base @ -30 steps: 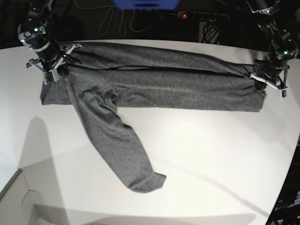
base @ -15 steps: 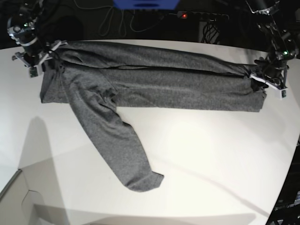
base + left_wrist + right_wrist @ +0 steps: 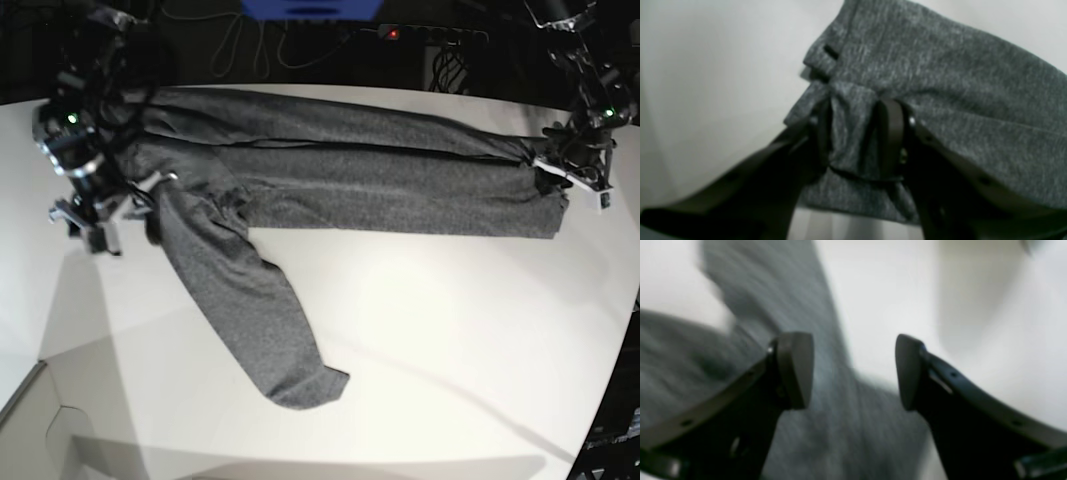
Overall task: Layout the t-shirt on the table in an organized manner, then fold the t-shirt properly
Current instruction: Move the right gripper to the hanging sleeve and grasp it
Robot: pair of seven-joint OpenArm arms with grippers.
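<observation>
There is one shirt (image 3: 340,175), grey, and one sleeve of it (image 3: 250,310) lies out toward the front. There is one white desk (image 3: 450,340) under it. I count two robot arms, each with one end effector: the left end effector (image 3: 570,180) and the right end effector (image 3: 105,215). Each end effector has two fingers (image 3: 795,368). Behind the desk there is one small red light (image 3: 393,34).

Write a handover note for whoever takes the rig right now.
Left claw: at the t-shirt's hem end, a bunch of cloth between its fingers; whether it grips is unclear.
Right claw: open, empty, over the sleeve.
T-shirt: on the table, body folded into a long band, one sleeve trailing toward the near edge.
Left to do: tuck that sleeve in, finish the fold.
</observation>
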